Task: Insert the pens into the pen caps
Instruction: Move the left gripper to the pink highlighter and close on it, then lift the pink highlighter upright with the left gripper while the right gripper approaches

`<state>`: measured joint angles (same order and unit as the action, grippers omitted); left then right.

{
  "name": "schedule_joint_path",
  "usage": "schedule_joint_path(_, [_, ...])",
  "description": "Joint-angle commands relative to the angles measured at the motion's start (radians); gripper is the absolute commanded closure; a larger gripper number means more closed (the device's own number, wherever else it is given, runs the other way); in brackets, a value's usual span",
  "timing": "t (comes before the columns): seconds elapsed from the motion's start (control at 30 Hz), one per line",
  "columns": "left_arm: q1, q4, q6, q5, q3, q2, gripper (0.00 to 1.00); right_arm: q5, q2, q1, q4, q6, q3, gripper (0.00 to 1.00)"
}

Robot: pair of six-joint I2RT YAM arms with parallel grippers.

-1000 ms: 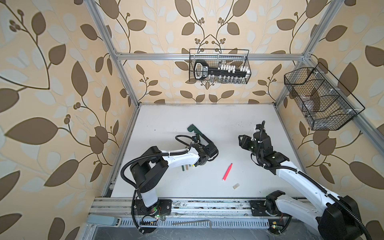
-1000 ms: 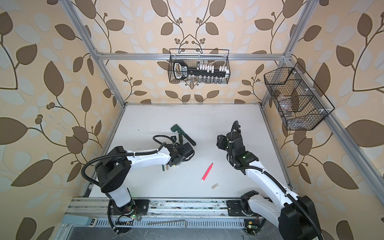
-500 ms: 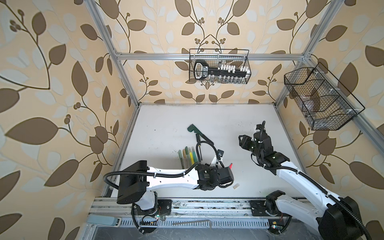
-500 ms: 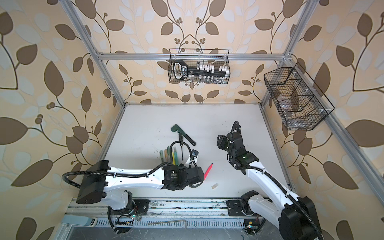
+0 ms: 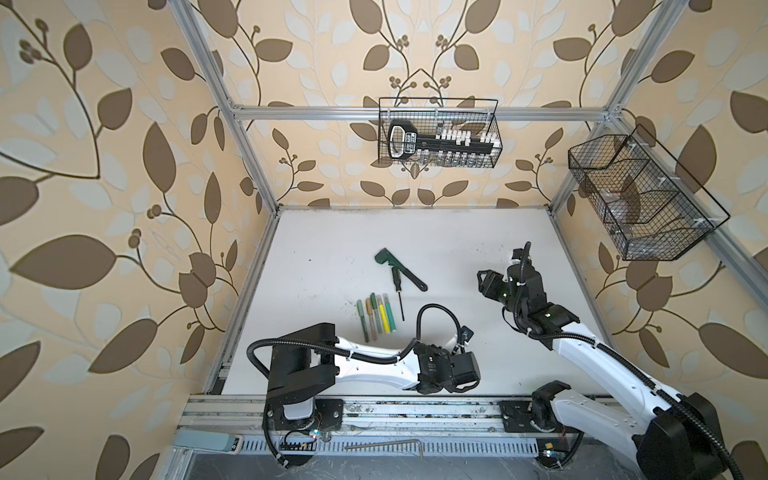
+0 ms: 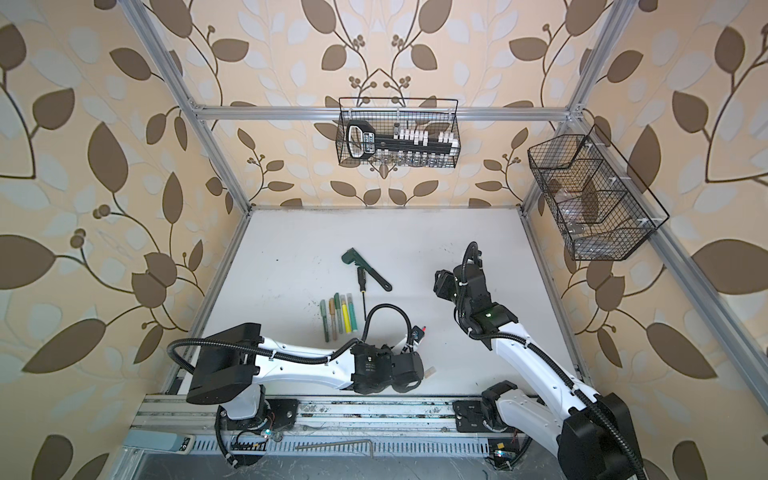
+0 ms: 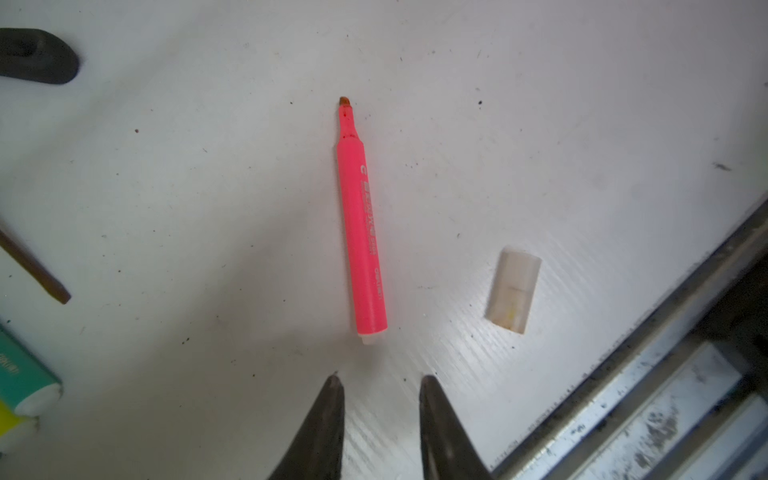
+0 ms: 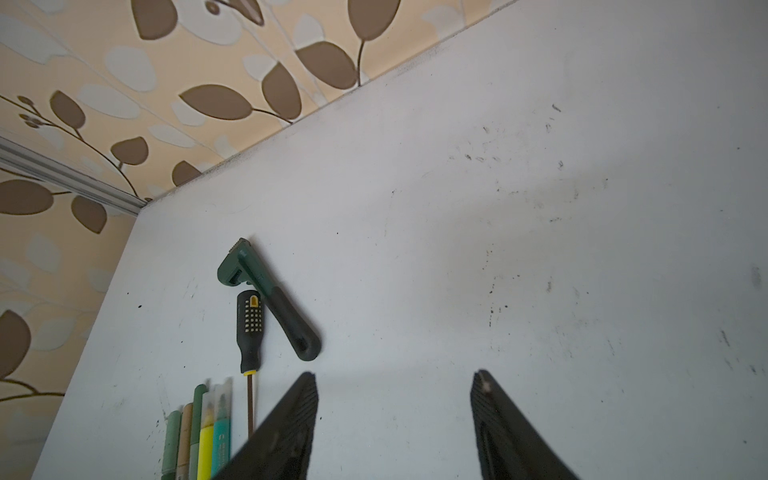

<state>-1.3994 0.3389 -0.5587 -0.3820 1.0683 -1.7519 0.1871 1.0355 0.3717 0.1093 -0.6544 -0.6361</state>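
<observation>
Left gripper (image 7: 381,378): jaws parted a little, nothing between them, low over the table (image 7: 166,208) near its front edge. A second ago this arm sat further back at the row of pens, jaws pressed together. It has since swung forward and toward the middle, and the jaws have begun to spread. The row it covered then now shows: five capped pens (image 5: 376,318) side by side, parallel, caps toward the back wall. Right gripper (image 8: 395,374): spread wide, empty, raised over the right half of the table, unchanged over the second. Pink pen (image 7: 361,232) lies flat and uncapped just ahead of the left fingertips. Its long axis runs nearly in line with the gripper's reach, blunt tail nearest the jaws and felt tip pointing away. It is hidden under the left wrist in the top views, except for its tip end in the top right one. Cap (image 7: 514,291): pale, translucent, lying on its side beside the pen's tail end, not touching it, between pen and front rail. White print runs along the pink barrel. Only a "C" near the tip end reads, the rest is blurred. Screwdriver (image 5: 398,291) and wrench (image 5: 399,270) lie just behind the row, as before.
</observation>
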Motion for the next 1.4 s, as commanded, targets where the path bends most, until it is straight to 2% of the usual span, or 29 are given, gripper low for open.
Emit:
schedule_joint_path(0.0, [0.016, 0.010, 0.007, -0.036, 0.046, -0.034, 0.59, 0.014, 0.002, -0.003, 0.007, -0.006, -0.022, 0.40])
schedule_joint_path(0.33, [0.082, -0.049, 0.030, 0.064, 0.058, -0.082, 0.57, 0.013, 0.012, -0.004, 0.007, -0.008, -0.022, 0.40])
schedule_joint_path(0.47, [0.124, -0.061, 0.025, 0.123, 0.066, -0.102, 0.61, 0.008, 0.015, -0.005, 0.006, -0.007, -0.023, 0.40])
schedule_joint_path(0.7, [0.142, -0.029, 0.017, 0.156, 0.122, -0.164, 0.66, 0.000, 0.018, -0.007, 0.006, -0.009, -0.025, 0.40])
schedule_joint_path(1.07, [0.145, 0.055, -0.008, 0.128, 0.168, -0.205, 0.78, -0.005, 0.008, -0.008, 0.007, -0.013, -0.023, 0.40])
schedule_joint_path(1.37, [0.148, 0.099, -0.019, 0.103, 0.188, -0.223, 0.83, -0.007, -0.002, -0.010, 0.013, -0.017, -0.022, 0.40])
